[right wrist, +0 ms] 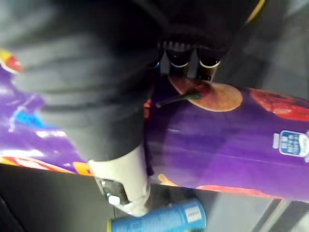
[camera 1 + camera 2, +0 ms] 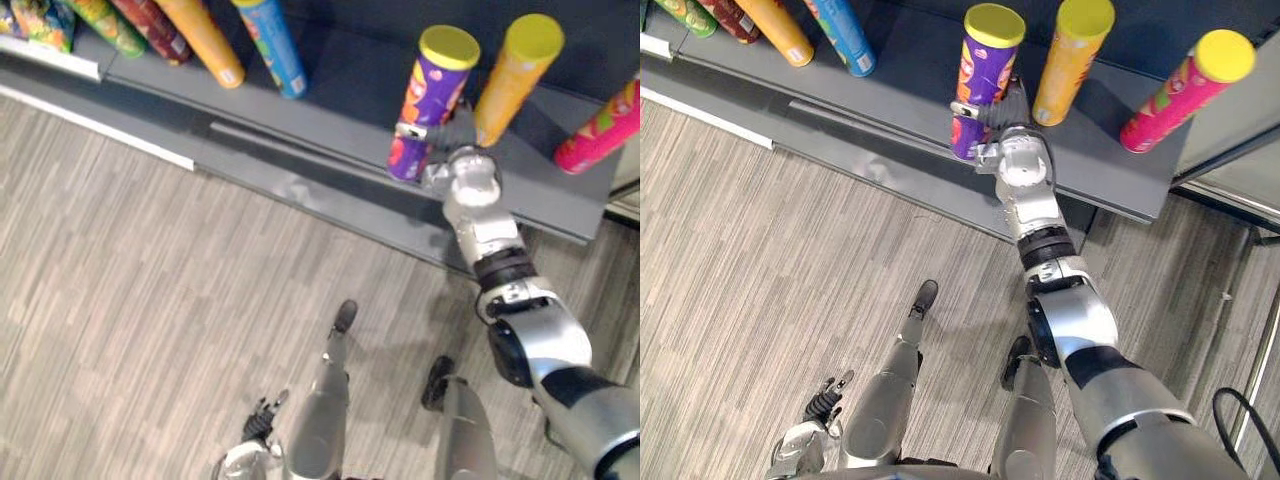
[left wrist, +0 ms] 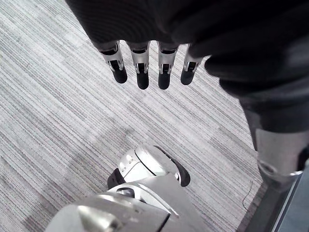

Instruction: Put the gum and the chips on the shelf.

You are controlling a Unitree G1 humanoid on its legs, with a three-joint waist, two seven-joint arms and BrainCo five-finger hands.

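My right robot hand [image 2: 1006, 142] grips the purple chips can [image 2: 985, 62], which is in the air over the shelf's [image 2: 905, 85] front edge. My left robot hand [image 3: 141, 72] hangs open over the floor [image 3: 48, 121].

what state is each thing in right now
purple can, in the air over the front of the shelf, lid on, gripped
right hand, shut round the purple can
orange can, standing beside the purple can, lid on
pink can, standing, lid on, untouched
blue can, standing, untouched
left hand, open, empty, hanging low
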